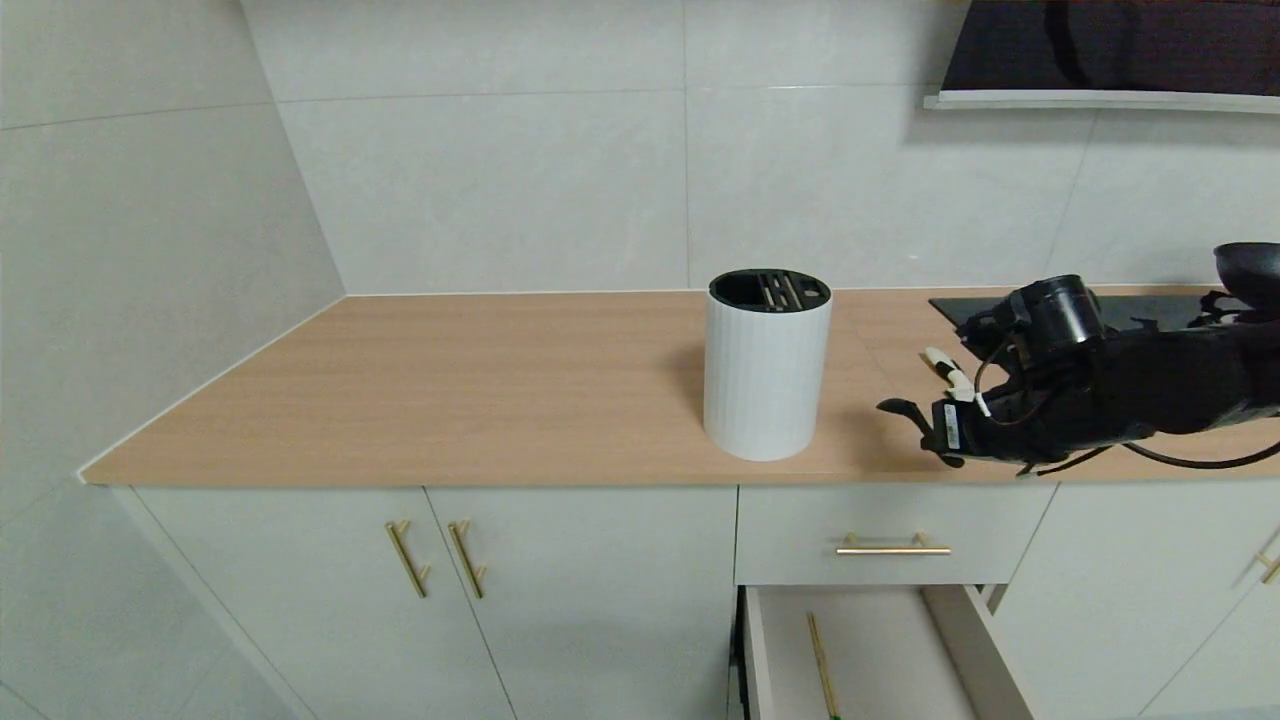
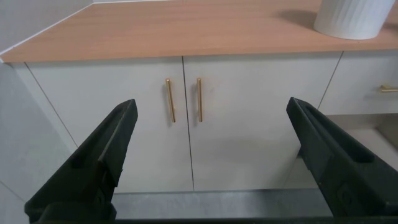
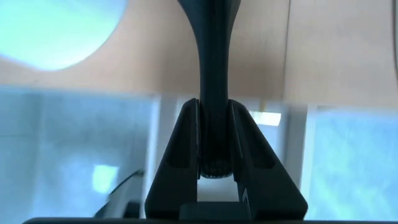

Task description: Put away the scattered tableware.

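Early yet: the right gripper (image 3: 214, 124) clamps a black utensil handle (image 3: 211, 50) just right of the white utensil holder (image 1: 767, 365), whose slots (image 1: 770, 290) look empty; the left gripper (image 2: 211, 109), spread apart, faces cabinet doors (image 2: 236, 143).

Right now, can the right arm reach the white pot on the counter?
Probably yes. The right tool, shut on a black handle, hangs over the counter near the white pot, with nothing between them.
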Robot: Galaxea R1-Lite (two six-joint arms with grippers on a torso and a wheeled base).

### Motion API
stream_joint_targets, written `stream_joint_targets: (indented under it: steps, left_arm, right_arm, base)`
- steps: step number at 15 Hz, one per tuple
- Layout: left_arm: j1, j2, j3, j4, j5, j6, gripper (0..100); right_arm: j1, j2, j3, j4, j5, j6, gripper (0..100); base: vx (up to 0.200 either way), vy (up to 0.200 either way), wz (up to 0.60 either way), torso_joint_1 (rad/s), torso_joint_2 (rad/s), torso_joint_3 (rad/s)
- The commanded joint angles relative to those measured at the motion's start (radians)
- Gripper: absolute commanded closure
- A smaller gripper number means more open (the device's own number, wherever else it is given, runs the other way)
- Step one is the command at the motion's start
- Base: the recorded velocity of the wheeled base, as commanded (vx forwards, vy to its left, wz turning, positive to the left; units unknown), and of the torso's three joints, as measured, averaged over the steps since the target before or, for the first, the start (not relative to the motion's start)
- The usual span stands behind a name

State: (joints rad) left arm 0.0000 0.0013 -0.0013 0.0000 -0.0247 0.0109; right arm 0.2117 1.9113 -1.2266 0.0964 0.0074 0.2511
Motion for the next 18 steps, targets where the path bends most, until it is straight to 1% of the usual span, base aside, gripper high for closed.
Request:
stream_joint_targets:
  steps: [1,4,7,12,16,18]
  left_arm:
    - [0.000,0.000,0.000,0.000,0.000,0.000,0]
    - [0.000,0.000,0.000,0.000,0.000,0.000,0]
    - [0.000,0.002,0.000,0.000,0.000,0.000,0]
    - [0.000,0.000,0.000,0.000,0.000,0.000,0]
    - [0.000,0.000,0.000,0.000,0.000,0.000,0]
    - [0.000,0.000,0.000,0.000,0.000,0.000,0]
  right_arm:
    - [0.006,-0.149,0.104,0.013,-0.007,0.042,100]
    - [0.005,-0.224,0.220,0.006,-0.060,0.045,100]
    - [0.011,-0.252,0.303,-0.006,-0.072,0.039,100]
    - [0.028,-0.236,0.366,-0.112,-0.076,0.033,100]
    - [0.063,-0.230,0.391,-0.118,-0.084,0.022,100]
    - [0.075,-0.227,0.401,-0.118,-0.084,0.020,100]
  base:
    - [0.000,0.000,0.00,0.000,0.00,0.000]
    - [0.000,0.000,0.00,0.000,0.00,0.000]
    - [0.000,0.000,0.00,0.000,0.00,0.000]
    - [0.000,0.000,0.00,0.000,0.00,0.000]
    - [0.000,0.000,0.00,0.000,0.00,0.000]
    - [0.000,0.000,0.00,-0.080,0.17,0.105]
